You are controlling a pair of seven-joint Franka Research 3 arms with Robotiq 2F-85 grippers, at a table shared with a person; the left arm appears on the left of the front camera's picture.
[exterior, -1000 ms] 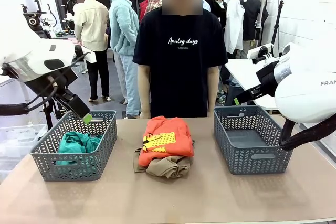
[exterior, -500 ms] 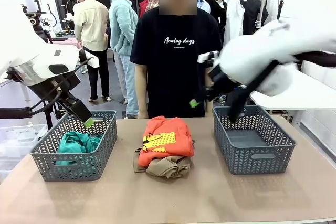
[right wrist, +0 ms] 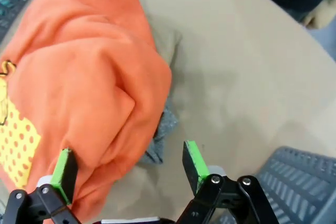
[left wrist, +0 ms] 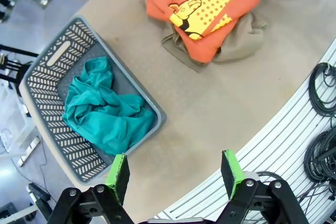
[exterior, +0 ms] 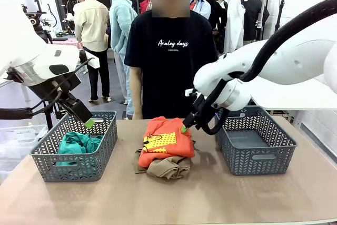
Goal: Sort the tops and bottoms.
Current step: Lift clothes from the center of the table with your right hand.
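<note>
An orange top with a yellow print (exterior: 166,139) lies folded at the table's middle, on a tan khaki garment (exterior: 168,167). A heather grey piece (right wrist: 160,135) peeks out under the orange cloth's edge. A teal garment (exterior: 78,143) lies crumpled in the left basket (exterior: 73,164). My right gripper (exterior: 184,128) hangs open just above the orange top's far right edge; in the right wrist view its fingers (right wrist: 128,167) straddle that edge with nothing between them. My left gripper (exterior: 88,123) stands open and bare above the left basket's far rim, seen from above (left wrist: 175,171).
An empty grey lattice basket (exterior: 253,156) stands at the right, close behind my right arm. A person in a black T-shirt (exterior: 171,61) stands at the far edge with arms down. Bare tabletop (exterior: 174,198) stretches in front of the pile.
My right arm has swung in from the far right, over the right basket, down to the orange top. The left arm has hardly moved.
</note>
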